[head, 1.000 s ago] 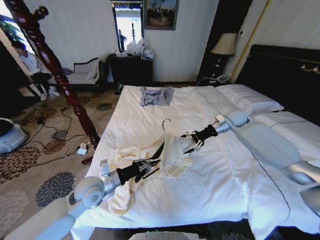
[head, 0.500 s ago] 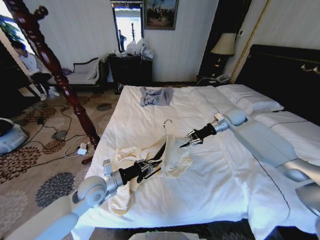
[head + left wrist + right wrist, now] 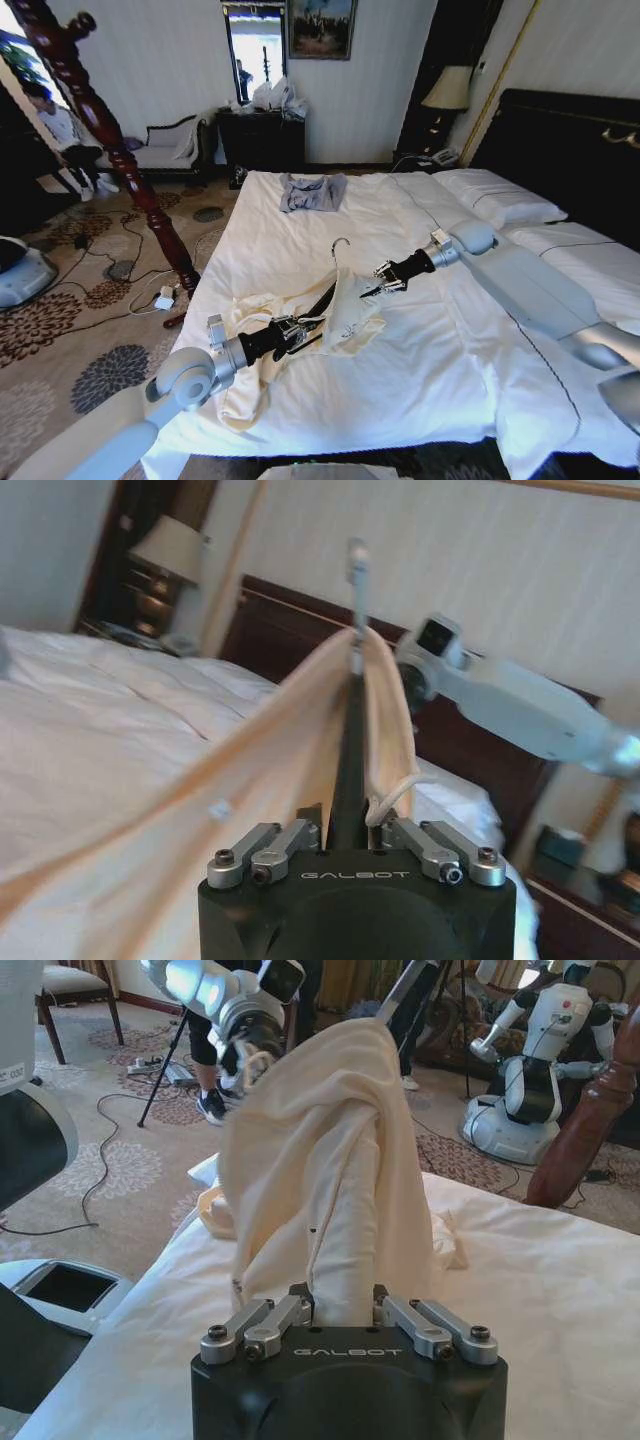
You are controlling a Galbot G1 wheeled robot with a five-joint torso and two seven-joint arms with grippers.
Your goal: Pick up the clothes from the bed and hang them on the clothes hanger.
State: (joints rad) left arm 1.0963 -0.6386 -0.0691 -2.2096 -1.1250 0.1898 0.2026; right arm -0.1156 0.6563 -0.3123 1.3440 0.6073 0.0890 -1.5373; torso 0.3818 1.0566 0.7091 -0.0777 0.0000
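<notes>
The right gripper [image 3: 378, 288] has gone from standing open just beside the cream shirt [image 3: 352, 312] a second ago to now being closed on the fabric: its fingers are clamped on a fold of the shirt, which in the right wrist view rises as a tent of cloth straight up from between the closed fingertips [image 3: 299, 1307]. The left gripper [image 3: 290, 332] has stayed where it was, its fingers shut on the lower arm of the black hanger [image 3: 322, 298], which runs up and away from the fingertips to the silver hook [image 3: 340, 245] standing above the cloth. In the left wrist view the hanger's dark bar [image 3: 349, 770] climbs from between the closed fingers with the shirt [image 3: 260, 760] draped over it on both sides. The shirt's lower part trails off below the left fingers onto the white duvet of the bed [image 3: 440, 360], so by my judgement the hanging is partly done: one shoulder sits over the hanger, and the fresh grip on the far side looks like the start of pulling that side into place.
</notes>
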